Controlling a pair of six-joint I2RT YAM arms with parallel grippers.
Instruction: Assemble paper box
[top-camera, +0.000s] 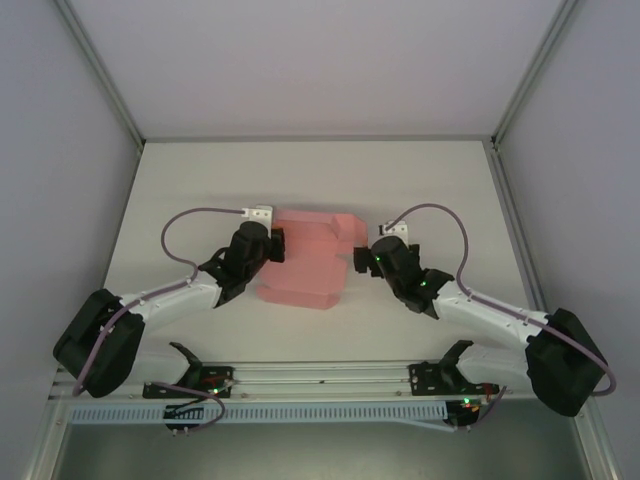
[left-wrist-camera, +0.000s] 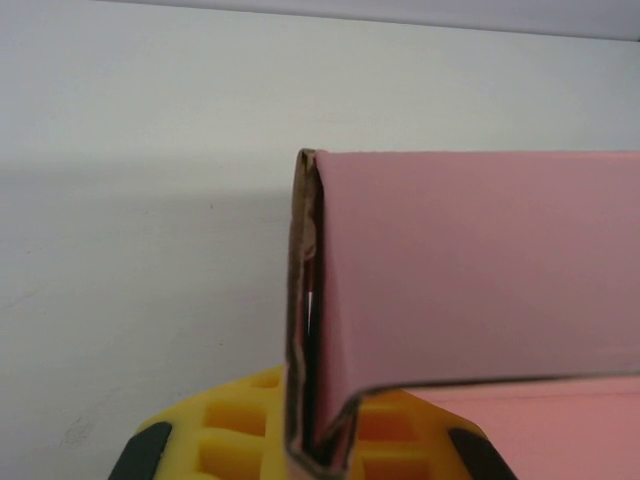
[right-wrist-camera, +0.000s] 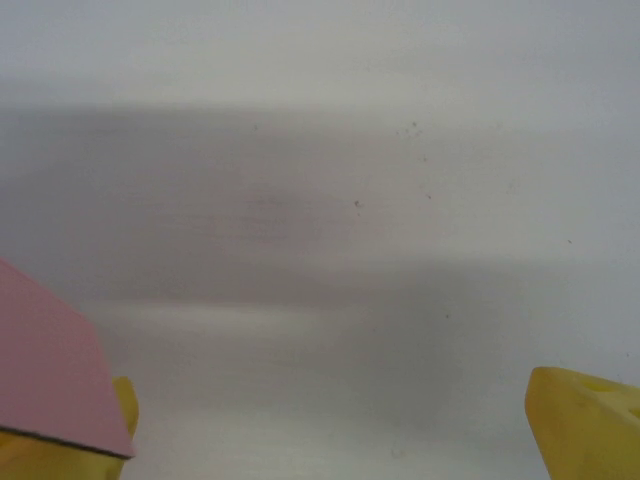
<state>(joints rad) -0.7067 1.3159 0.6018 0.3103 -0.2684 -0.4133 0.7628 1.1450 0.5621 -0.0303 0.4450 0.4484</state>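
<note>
A pale worktop (top-camera: 200, 180) walled in by plain panels carries a pink paper box (top-camera: 305, 270), partly folded, lying at the middle between two robot arms. The left end effector (top-camera: 268, 245) meets the box's left edge and the right end effector (top-camera: 362, 262) sits just beside its right edge. Seen from the left wrist, the left end effector (left-wrist-camera: 320, 445) is clamped on a doubled-over wall of the box (left-wrist-camera: 480, 260) that stands upright between its yellow pads (left-wrist-camera: 235, 430). The brown cut edge of the card shows along the fold. Seen from the right wrist, the right end effector (right-wrist-camera: 330, 450) stands wide apart and grips nothing. A pink corner of the box (right-wrist-camera: 50, 370) overlaps one of its yellow fingers (right-wrist-camera: 590, 420) — whether they touch cannot be told. The likely risks: the card looks thin, so a hard pinch or a sideways pull from the left could crease the wall in the wrong place or tear it at the fold. The sheet could also slide on the smooth worktop rather than bend. If the right side closes now, it may catch that loose corner and crush it — or push the box askew. No brand, label or writing can be read anywhere.
</note>
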